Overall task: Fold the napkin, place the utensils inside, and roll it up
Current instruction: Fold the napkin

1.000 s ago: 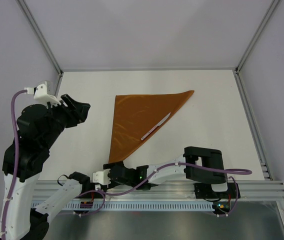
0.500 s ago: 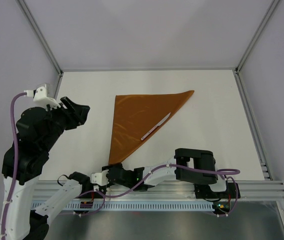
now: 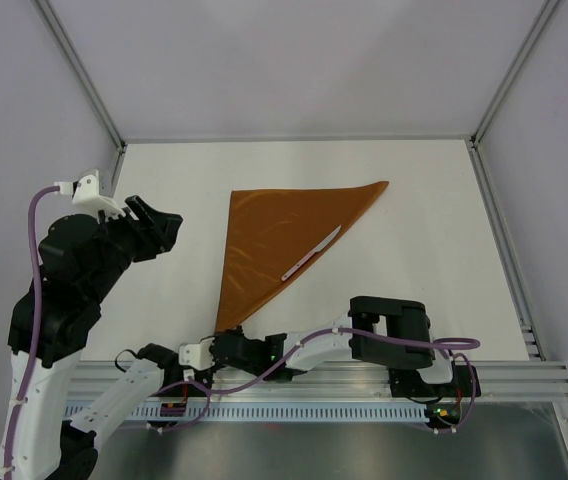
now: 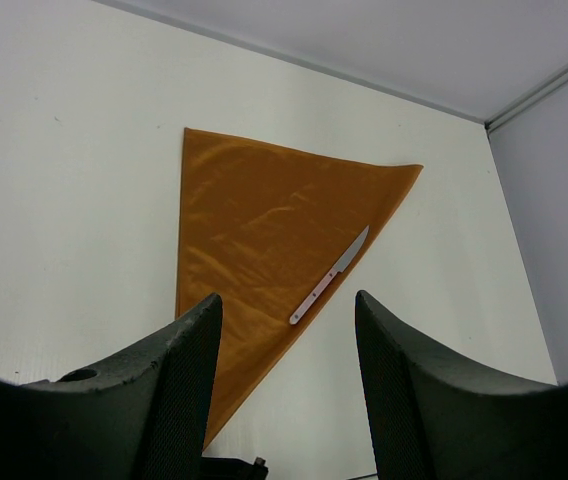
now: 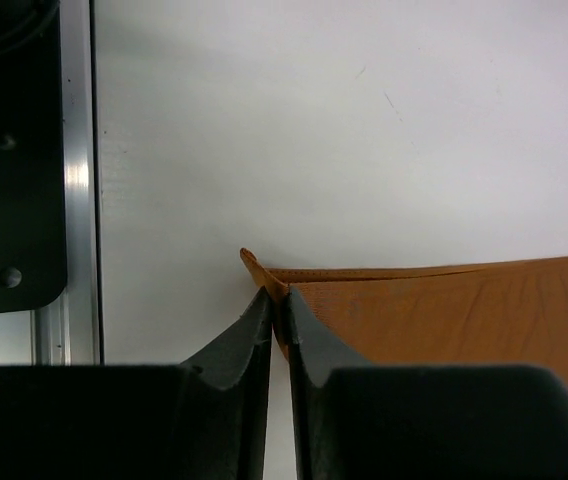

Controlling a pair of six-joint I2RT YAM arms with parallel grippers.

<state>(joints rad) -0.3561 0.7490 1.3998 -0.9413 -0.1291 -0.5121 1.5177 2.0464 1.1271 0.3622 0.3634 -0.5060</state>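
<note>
— Rust-brown cloth: that is the napkin (image 3: 284,240), folded to a triangle and lying flat on the white table (image 3: 424,220). Where is the knife (image 3: 311,252)?

— On the napkin, along its long slanted right edge, about halfway down. It is slim and silvery, and its tip points toward the napkin's far right corner.

— And the right arm?

— It lies low, reaching leftward along the near side of the napkin with the forearm almost flat. The right gripper (image 3: 226,345) is at the napkin's near tip. Its wrist camera shows the two dark fingers drawn almost together at the hemmed corner of the cloth (image 5: 444,310). I think the corner is pinched between them, though only a small bit of cloth pokes out past the tips, so the grip (image 5: 277,300) is hard to see.

— The left arm?

— It is reared up well to the left of the napkin, elbow high, wrist tipped down toward the cloth. The left gripper (image 3: 159,225) is about half open and holds nothing. Its own camera, looking between the parted fingers (image 4: 286,300), takes in the whole napkin (image 4: 254,230) with the knife (image 4: 330,276) on it.
</note>
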